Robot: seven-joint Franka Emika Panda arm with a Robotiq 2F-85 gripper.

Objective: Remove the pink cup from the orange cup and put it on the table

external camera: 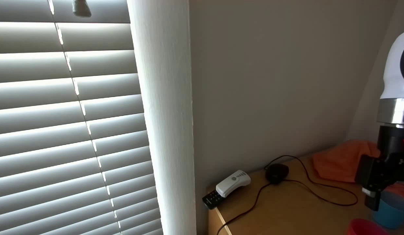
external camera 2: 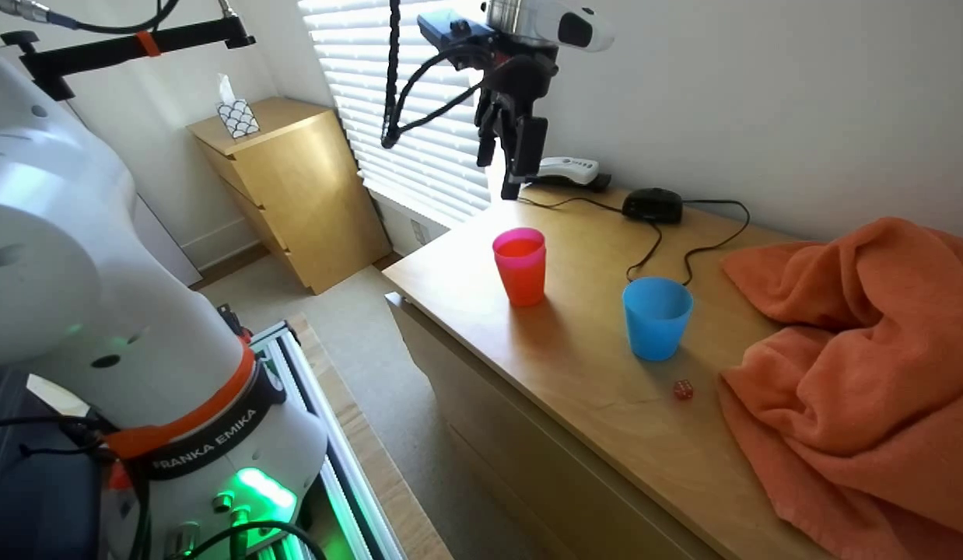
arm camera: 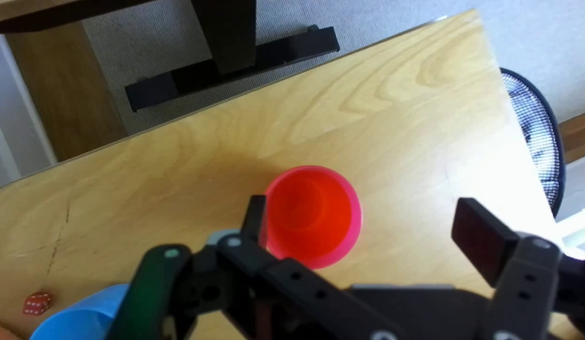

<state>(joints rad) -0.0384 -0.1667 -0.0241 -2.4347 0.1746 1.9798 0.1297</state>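
Note:
The pink cup (external camera 2: 519,239) stands upright, nested in the orange cup (external camera 2: 524,286); only its upper band shows above the orange one. They stand on the wooden table (external camera 2: 450,268) near its left end in that exterior view. The pink rim also shows at the bottom edge of an exterior view (external camera: 365,227). In the wrist view the pink cup (arm camera: 339,245) hides the orange cup's outside. My gripper (external camera 2: 499,175) is open and empty, above the cups. In the wrist view the gripper (arm camera: 368,224) has its left finger overlapping the cup's left rim; its right finger is well apart.
A blue cup (external camera 2: 657,319) stands beside the cups, with a red die (external camera 2: 683,390) near it. An orange cloth (external camera 2: 878,334) lies crumpled at one end. A black device (external camera 2: 653,205) with a cable and a white remote (external camera 2: 569,169) lie along the wall.

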